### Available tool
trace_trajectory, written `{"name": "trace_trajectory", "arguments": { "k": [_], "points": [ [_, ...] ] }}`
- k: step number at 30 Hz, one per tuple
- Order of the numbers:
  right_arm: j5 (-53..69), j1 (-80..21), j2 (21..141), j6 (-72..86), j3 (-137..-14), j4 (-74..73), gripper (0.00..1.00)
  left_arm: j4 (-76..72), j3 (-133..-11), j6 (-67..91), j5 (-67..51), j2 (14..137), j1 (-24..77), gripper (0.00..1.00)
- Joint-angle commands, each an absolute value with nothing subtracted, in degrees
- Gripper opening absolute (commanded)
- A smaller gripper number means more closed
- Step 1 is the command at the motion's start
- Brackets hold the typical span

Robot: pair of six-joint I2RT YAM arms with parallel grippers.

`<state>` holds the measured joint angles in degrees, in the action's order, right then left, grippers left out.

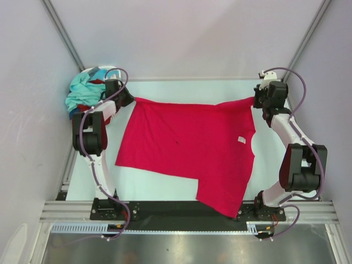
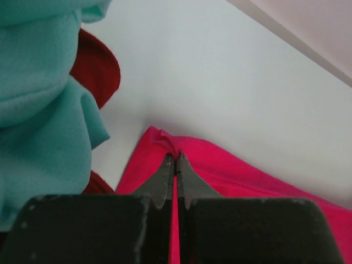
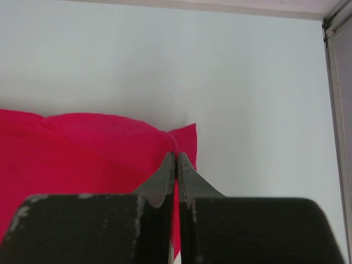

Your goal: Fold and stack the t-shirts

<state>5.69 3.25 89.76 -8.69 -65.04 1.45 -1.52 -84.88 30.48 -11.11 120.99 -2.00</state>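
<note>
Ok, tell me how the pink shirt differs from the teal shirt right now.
The pink shirt lies spread across the table; the teal shirt sits bunched in a heap at the far left corner. The left tool and right tool are each shut on a far corner of the pink shirt; neither holds the teal shirt. Both shirts are unfolded and not yet stacked.

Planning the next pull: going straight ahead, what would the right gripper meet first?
Beyond the pink shirt corner it pinches, the right gripper faces bare table, then probably the back wall; depth unclear.

matt crimson-pink cloth t-shirt (image 1: pixel 187 148), fleecy teal cloth (image 2: pixel 38 115)
</note>
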Motion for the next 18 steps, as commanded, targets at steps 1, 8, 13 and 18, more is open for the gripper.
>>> {"name": "trace_trajectory", "arguments": {
  "k": [1, 8, 13, 18],
  "points": [
    [3.34, 3.69, 84.82, -9.14, -62.67, 1.76, 0.00, -4.39, -82.10, 27.86, -12.83, 115.23, -3.43, 0.00],
    [2.29, 3.69, 80.08, -7.30, -58.89, -1.67, 0.00, -5.18, -77.70, 27.42, -13.97, 113.03, -3.78, 0.00],
    [2.20, 3.69, 77.17, -6.68, -55.90, -3.16, 0.00, -5.36, -74.71, 26.81, -14.59, 111.10, -3.69, 0.00],
    [3.43, 3.60, 74.45, -5.28, -53.53, -3.78, 0.00, -5.27, -71.38, 26.63, -14.15, 108.64, -3.78, 0.00]
  ]
}}
